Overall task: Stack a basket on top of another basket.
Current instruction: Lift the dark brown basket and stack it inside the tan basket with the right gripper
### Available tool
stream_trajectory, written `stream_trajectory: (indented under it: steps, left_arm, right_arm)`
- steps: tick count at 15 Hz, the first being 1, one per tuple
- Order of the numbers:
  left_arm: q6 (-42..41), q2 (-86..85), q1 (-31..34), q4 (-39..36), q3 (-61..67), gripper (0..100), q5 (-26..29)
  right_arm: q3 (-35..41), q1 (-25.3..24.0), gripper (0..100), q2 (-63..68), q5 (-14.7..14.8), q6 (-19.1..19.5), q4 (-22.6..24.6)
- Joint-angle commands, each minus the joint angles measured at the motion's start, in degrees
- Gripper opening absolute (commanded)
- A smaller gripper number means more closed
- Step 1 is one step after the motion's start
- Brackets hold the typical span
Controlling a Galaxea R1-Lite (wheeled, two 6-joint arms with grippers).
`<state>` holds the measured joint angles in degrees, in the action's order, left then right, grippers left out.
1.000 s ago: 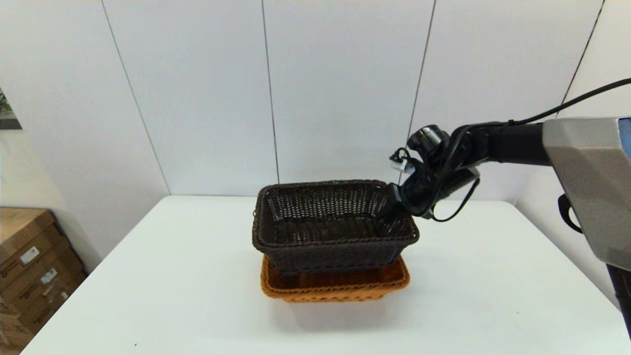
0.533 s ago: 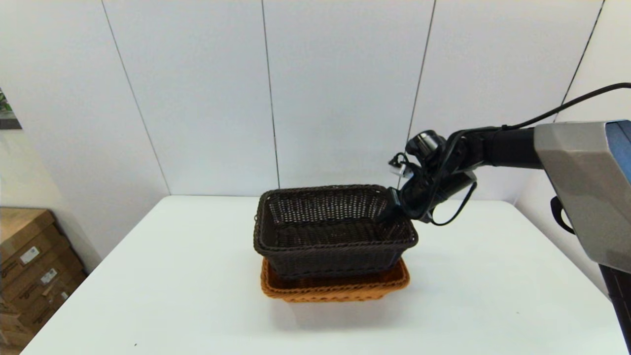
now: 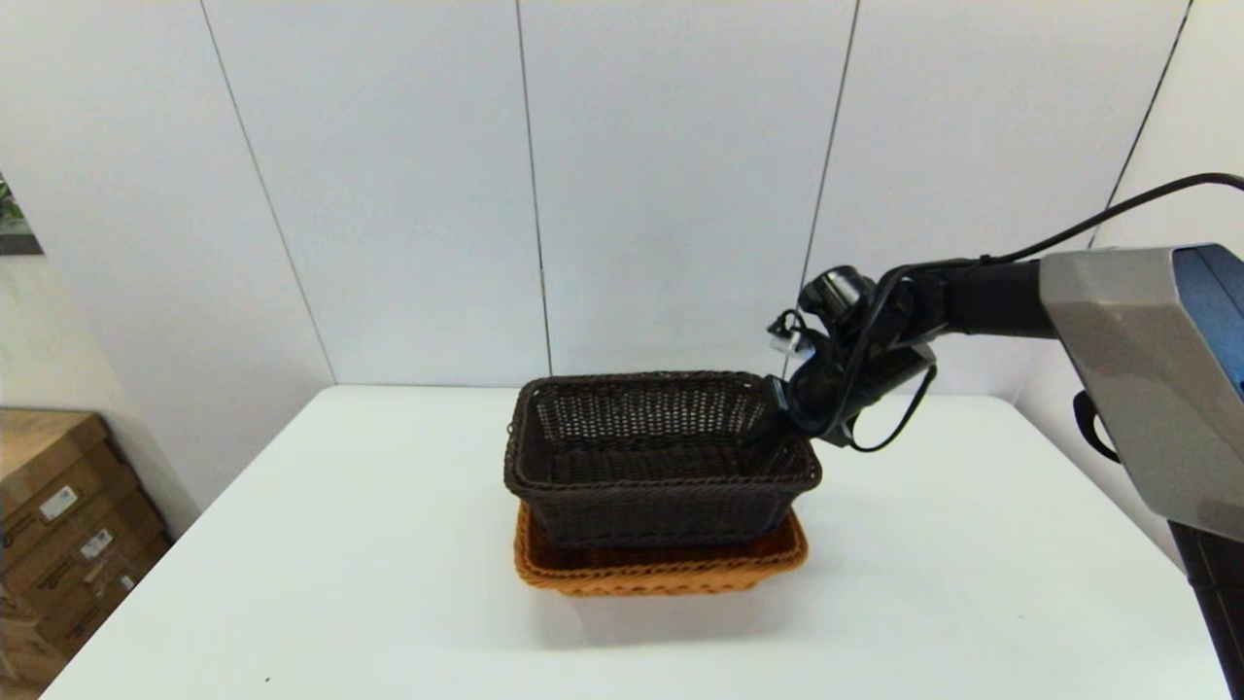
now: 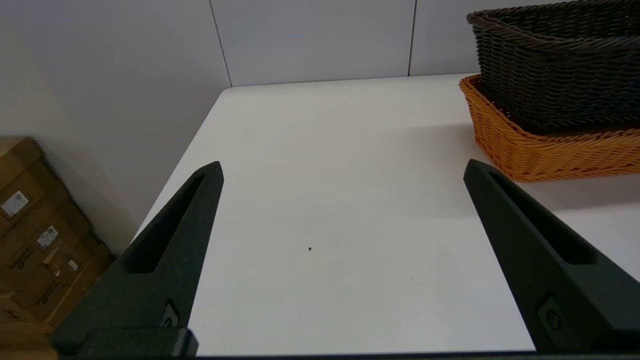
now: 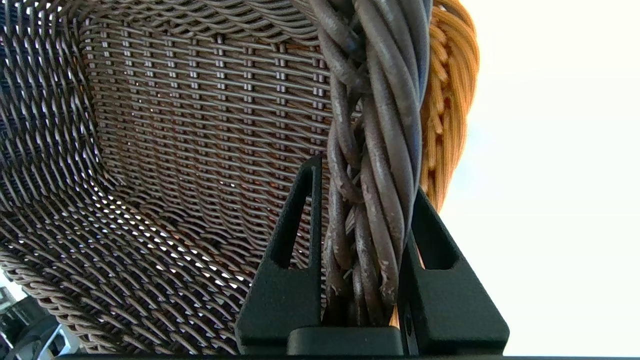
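Now the dark basket (image 3: 661,462) sits inside the mouth of the tan basket (image 3: 661,569), near the middle of the white table (image 3: 340,583). Its lower part is nested within the tan rim, and its upper walls stand well above that rim. The right pincer (image 3: 777,413) is clamped on the dark basket's right-hand rim. In the right wrist view the two black fingers (image 5: 285,270) press the thick braided rim (image 5: 372,165) between them, one inside the basket and one outside. The tan braid (image 5: 445,120) shows just beyond the grasped rim.

The left pincer (image 4: 340,250) hangs over bare table to the left of the stack, jaws spread wide, holding nothing. It appears idle.

Stage of the task, as judged: the placing is nearly done. The dark basket looks roughly level and squared with the tan one, though whether its base rests fully on the tan basket's floor cannot be told, since the tan walls hide the contact. What seems left is to free the rim and draw the right arm clear without tipping the stack.
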<state>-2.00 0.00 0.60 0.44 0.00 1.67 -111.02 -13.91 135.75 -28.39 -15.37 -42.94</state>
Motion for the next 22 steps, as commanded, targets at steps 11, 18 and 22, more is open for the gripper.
stream_trajectory:
  steps: [11, 18, 22]
  left_arm:
    - [0.0, -0.1, 0.0, 0.0, 0.1, 100, 0.0]
    - [0.0, -0.1, 0.0, 0.0, 0.1, 100, 0.0]
    - [0.0, -0.1, 0.0, 0.0, 0.1, 100, 0.0]
  right_arm:
    - [0.0, 1.3, 100, 0.1, -0.3, 0.4, -0.4]
    - [0.0, 1.3, 100, 0.0, -0.3, 0.2, -0.4]
    - [-0.1, 1.3, 100, -0.2, -0.3, 0.2, -0.4]
